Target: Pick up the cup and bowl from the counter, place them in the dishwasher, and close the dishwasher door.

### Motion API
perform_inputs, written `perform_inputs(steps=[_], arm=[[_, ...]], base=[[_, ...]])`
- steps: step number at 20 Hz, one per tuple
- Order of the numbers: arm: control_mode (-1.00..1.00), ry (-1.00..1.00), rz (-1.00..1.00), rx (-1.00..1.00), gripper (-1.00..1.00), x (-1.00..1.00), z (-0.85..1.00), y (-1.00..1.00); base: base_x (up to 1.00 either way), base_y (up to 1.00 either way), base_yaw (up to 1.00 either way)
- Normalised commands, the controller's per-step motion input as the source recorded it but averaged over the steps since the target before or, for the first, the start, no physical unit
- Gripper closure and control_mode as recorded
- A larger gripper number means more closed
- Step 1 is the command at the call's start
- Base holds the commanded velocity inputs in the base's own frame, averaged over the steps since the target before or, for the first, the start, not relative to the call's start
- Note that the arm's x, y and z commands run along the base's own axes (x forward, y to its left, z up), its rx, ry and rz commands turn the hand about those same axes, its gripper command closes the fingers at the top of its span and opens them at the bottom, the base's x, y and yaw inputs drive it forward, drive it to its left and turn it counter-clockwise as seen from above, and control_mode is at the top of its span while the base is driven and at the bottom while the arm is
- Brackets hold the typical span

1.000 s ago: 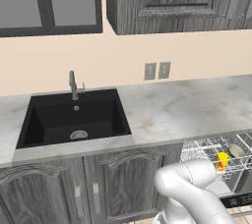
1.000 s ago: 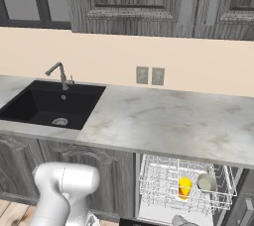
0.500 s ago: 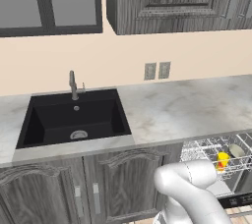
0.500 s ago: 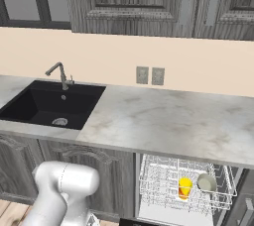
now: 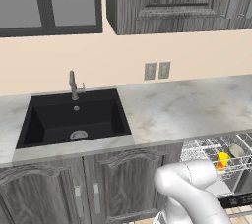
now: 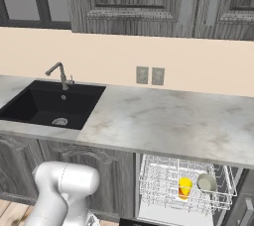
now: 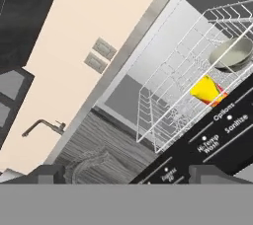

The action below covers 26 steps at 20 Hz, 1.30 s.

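Yellow cup [image 6: 185, 187] upright in dishwasher [image 6: 171, 183] rack, bowl [image 6: 207, 182] on edge beside it, gripper [image 7: 123, 173] spread wide, empty.

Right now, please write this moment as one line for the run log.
cup: in dishwasher rack | bowl: in rack beside cup | dishwasher door: open | gripper: open, empty, by door's control strip | left: close door

Nothing has shifted: cup [image 6: 185, 187] and bowl [image 6: 206, 183] lie as before in the dishwasher rack [image 6: 163, 183]
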Motion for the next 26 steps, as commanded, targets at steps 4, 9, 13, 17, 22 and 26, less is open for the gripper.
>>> perform_inputs(steps=[4,9,13,17,22,26], arm=[[-1.0,-0.01,0.0,0.07,-1.0,-0.02,-0.32,0.0],[-1.0,-0.03,0.0,0.0,-1.0,-0.01,-0.45,0.01],[-1.0,-0.05,0.0,-0.02,-1.0,-0.04,-0.59,0.0],[-1.0,-0.03,0.0,-0.02,-1.0,0.0,-0.57,0.0],[-1.0,-0.01,0.0,0.0,-1.0,0.06,-0.43,0.0],[-1.0,0.0,0.0,0.0,-1.0,0.21,-0.39,-0.05]], base=[[0.0,0.0,0.0],[0.0,0.0,0.0],[0.0,0.0,0.0],[0.0,0.0,0.0],[0.0,0.0,0.0],[0.0,0.0,0.0]])
